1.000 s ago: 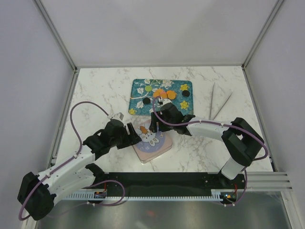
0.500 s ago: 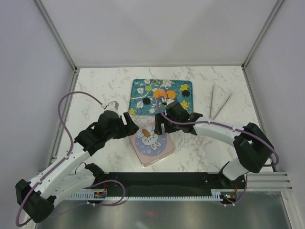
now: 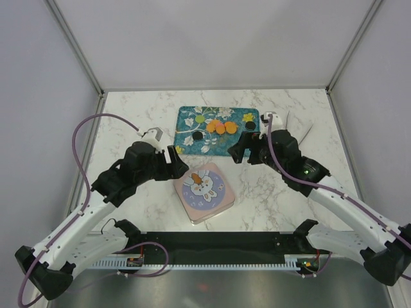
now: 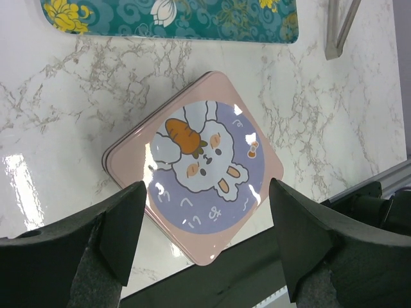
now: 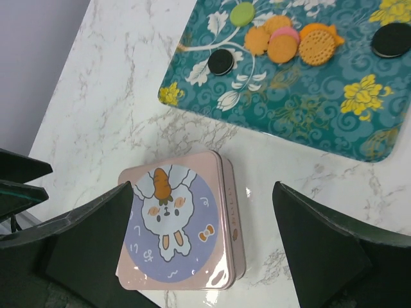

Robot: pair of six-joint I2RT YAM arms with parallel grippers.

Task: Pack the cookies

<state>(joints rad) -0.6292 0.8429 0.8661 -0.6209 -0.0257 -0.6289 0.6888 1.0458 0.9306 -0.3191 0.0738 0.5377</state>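
The cookies lie on the teal flowered tray [image 3: 247, 117]: a green one [image 3: 200, 119], orange ones [image 3: 220, 128] and two black ones [image 3: 198, 136]. In the right wrist view they show as green [image 5: 243, 13], orange [image 5: 317, 42], pink-edged [image 5: 284, 45] and black [image 5: 222, 62]. The pink tin with the rabbit lid [image 3: 203, 191] sits shut in front of the tray. My left gripper [image 3: 178, 162] is open and empty, left of the tin. My right gripper [image 3: 239, 149] is open and empty, above the tray's near edge. Both hover above the table.
Metal tongs [image 3: 292, 138] lie on the marble right of the tray and show in the left wrist view [image 4: 340, 25]. The tray's near edge [image 4: 192, 19] lies close behind the tin. The black base rail [image 3: 225, 247] runs along the near table edge.
Both grippers have drawn back and up from the tin. The right arm swung right, off the lid; the left moved up. The tin stays shut, slightly shifted.
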